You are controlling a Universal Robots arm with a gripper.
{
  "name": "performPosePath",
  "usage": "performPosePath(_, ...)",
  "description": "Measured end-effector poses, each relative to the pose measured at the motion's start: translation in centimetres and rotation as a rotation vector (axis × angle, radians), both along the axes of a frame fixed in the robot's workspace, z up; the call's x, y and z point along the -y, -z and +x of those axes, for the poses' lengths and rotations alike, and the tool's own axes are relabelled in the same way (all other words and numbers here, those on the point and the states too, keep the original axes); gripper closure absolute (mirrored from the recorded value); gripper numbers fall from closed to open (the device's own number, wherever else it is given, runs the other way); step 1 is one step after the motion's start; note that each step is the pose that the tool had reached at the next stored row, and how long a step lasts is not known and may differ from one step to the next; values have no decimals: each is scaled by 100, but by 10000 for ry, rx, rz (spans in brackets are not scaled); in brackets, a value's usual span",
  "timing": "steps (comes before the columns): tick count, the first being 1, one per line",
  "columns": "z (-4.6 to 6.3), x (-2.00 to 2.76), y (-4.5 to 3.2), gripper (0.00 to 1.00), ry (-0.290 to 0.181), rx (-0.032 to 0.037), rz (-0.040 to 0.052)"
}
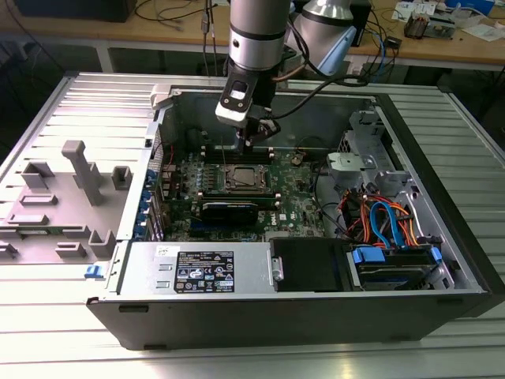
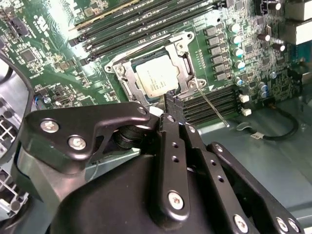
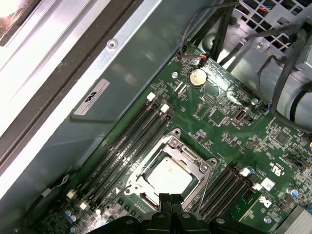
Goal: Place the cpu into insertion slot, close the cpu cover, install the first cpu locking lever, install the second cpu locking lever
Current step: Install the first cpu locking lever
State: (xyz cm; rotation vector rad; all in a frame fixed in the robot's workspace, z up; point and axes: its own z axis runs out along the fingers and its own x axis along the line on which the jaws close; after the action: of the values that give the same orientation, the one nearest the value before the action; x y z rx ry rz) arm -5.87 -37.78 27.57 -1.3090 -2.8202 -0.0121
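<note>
End effector [image 3: 169, 197] clenched on nothing, just beside lowered cpu cover [image 3: 192, 158]; cpu [image 3: 168, 176] framed in its window

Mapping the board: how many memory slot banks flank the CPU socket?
2. One bank lies between the insertion slot and the case wall; the other flanks its opposite side. None looks hidden.

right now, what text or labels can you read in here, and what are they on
Black label on the power supply: print too small to read.
Grey sticker on the case wall: mark not legible.
White print on the motherboard: blurred.
cpu top: faint print, unreadable.
</note>
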Motion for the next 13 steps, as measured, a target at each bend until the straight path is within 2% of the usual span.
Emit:
performPosePath(6,-1,21,-1,89,-393,-1,0)
performPosePath(13,-2,27,-1,89,-1152,-1,0)
